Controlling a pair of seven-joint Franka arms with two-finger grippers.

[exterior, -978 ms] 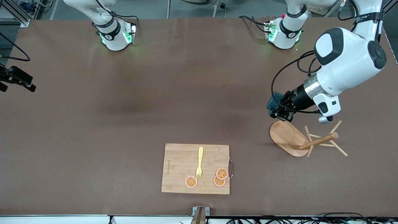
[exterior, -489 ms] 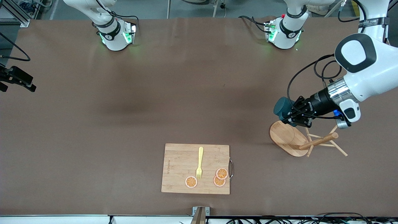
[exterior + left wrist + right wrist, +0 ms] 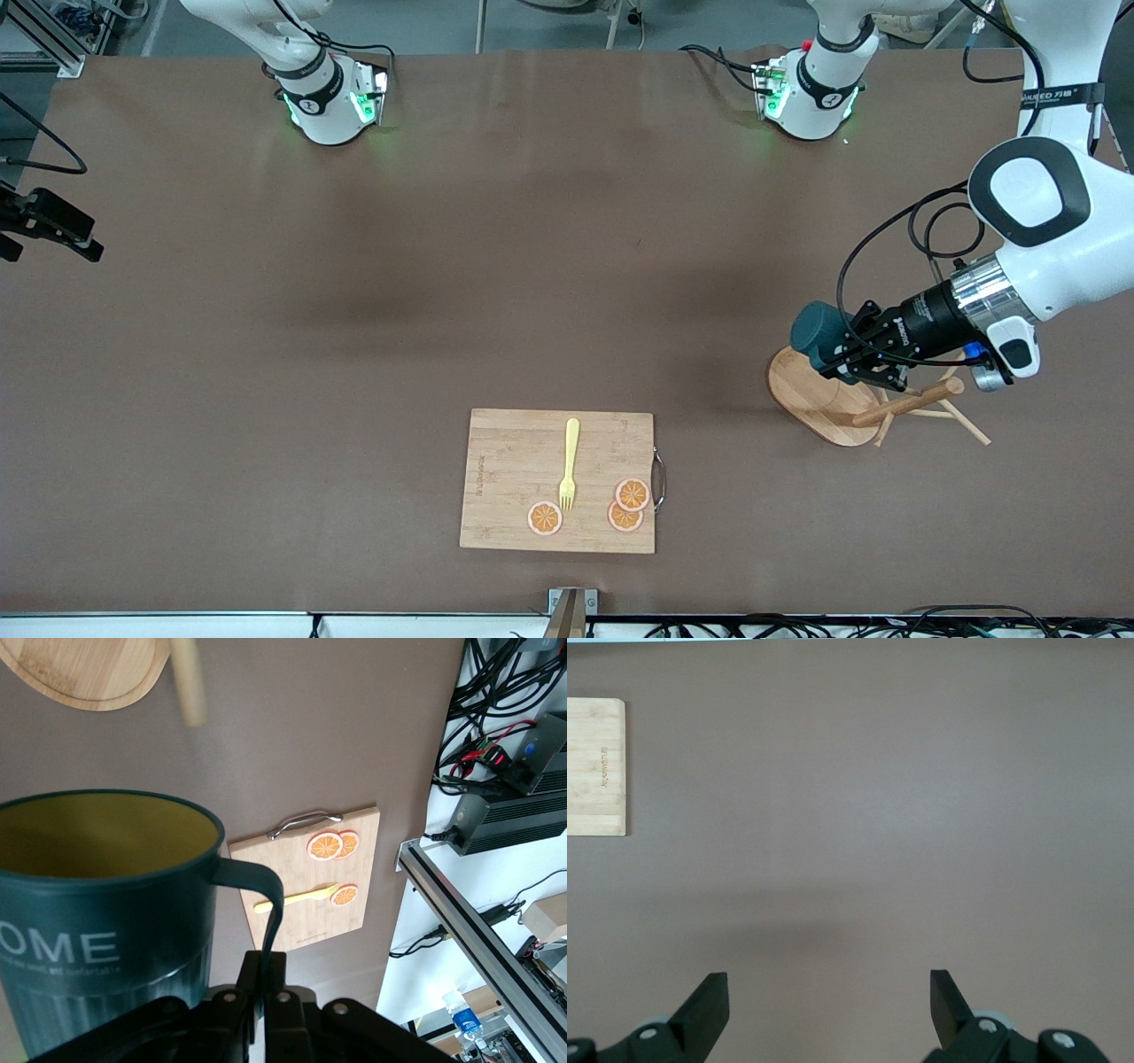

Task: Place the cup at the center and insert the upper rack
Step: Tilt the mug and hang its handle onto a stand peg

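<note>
Table (image 3: 354,354): cutting board (image 3: 514,461) lies near upper rack (image 3: 819,399).

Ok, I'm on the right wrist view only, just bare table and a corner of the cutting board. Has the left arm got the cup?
Observer: Yes. The left end effector is shut on the handle of the cup.
Operator: Where is it holding it?
Observer: Up in the air over the oval base of the upper rack, toward the left arm's end of the table.
Operator: Anything on the board I can't see?
Observer: A yellow fork and three orange slices lie on the cutting board.
</note>
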